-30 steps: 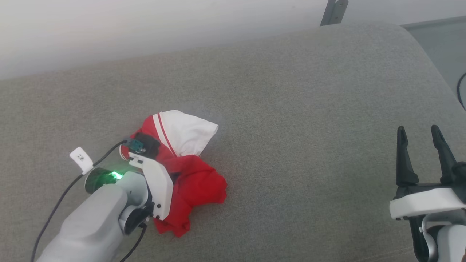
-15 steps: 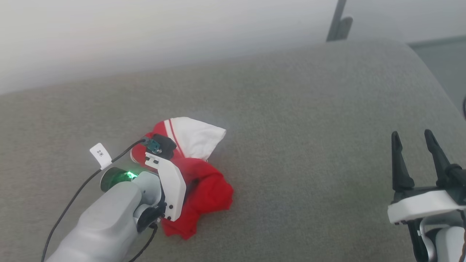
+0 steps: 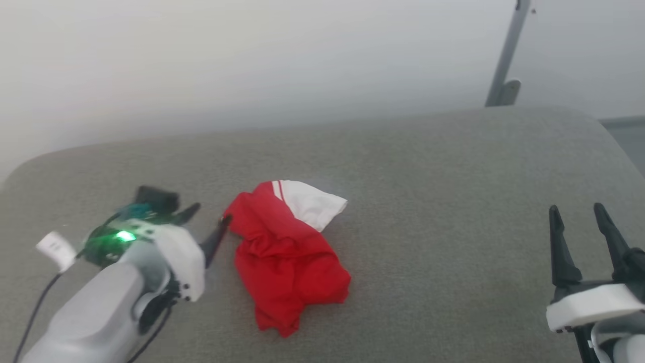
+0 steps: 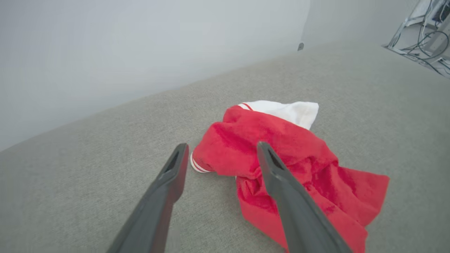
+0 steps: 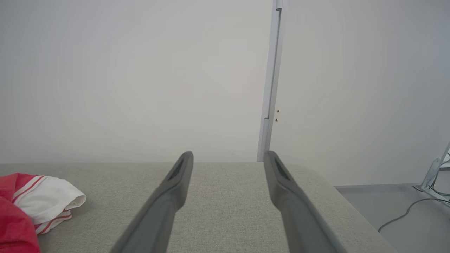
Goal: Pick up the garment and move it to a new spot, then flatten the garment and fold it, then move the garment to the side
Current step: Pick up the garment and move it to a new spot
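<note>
One crumpled heap was all we saw of the garment: mostly red, with a white sleeve edged by red-white stripes poking out at its far side. It lay left of centre on the grey surface. Our left tool stood spread wide and empty just beside it; the right tool, also spread and empty, hovered well apart.

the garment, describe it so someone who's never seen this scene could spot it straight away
A wide grey fabric-covered surface runs in front of a pale wall. Left of its middle lies the garment, a crumpled heap just beside the open left gripper. It alone is bright red, with a white red-striped sleeve poking out at its far side.
</note>
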